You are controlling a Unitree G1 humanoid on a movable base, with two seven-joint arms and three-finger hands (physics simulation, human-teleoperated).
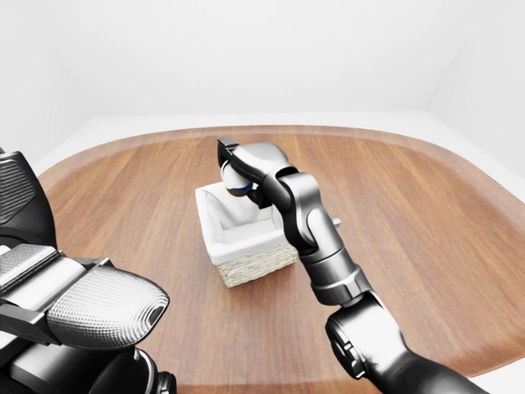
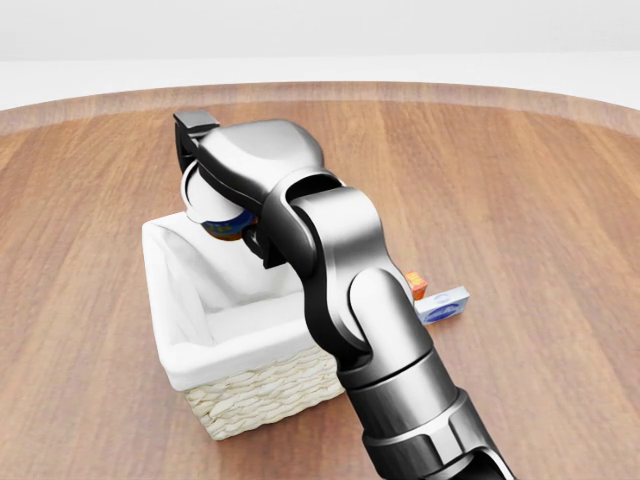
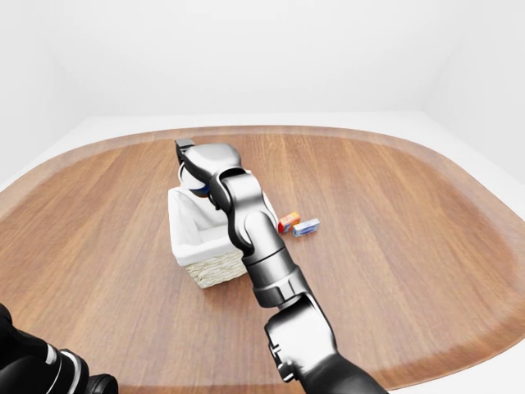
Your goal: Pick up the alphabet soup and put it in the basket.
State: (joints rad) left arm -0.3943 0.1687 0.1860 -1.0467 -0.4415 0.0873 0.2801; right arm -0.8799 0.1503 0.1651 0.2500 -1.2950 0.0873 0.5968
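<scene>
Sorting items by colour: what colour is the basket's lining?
White cloth lining inside the pale woven basket, clearest in the head view.

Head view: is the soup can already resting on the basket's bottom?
No. The can sits gripped in the right hand, up at rim level of the basket, whose white lined floor shows bare beneath it.
</scene>
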